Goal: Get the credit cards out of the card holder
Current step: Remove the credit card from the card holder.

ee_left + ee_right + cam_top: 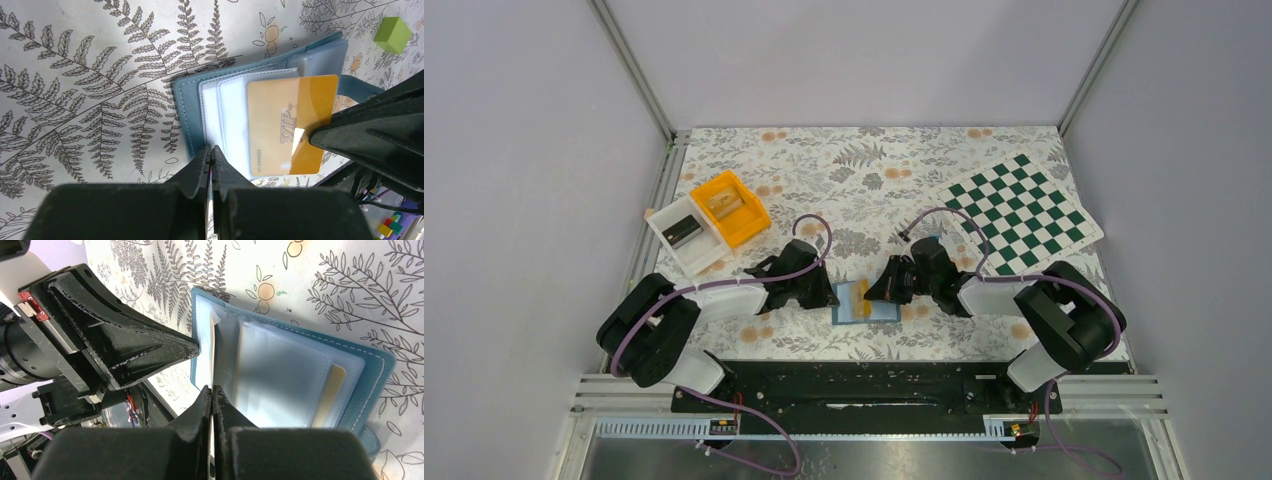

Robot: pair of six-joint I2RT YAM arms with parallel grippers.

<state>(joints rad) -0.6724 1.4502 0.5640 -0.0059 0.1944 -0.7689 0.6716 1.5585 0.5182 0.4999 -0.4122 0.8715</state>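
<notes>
The blue-teal card holder [864, 301] lies open on the floral cloth between the two grippers. In the left wrist view an orange-tan credit card [292, 125] sticks halfway out of the holder's [186, 115] clear sleeves, its right edge under the right gripper's dark finger. My right gripper [212, 389] is shut on that card, which shows edge-on [214, 352] in the right wrist view. My left gripper [211, 149] is shut, its tips resting on the holder's near edge. A pale card [331, 390] sits in a pocket of the holder [372, 375].
An orange bin [729, 207] and a white bin [686, 235] stand at the back left. A green-and-white chequered mat [1024, 212] lies at the back right. A small green cube [393, 34] sits on the cloth beyond the holder.
</notes>
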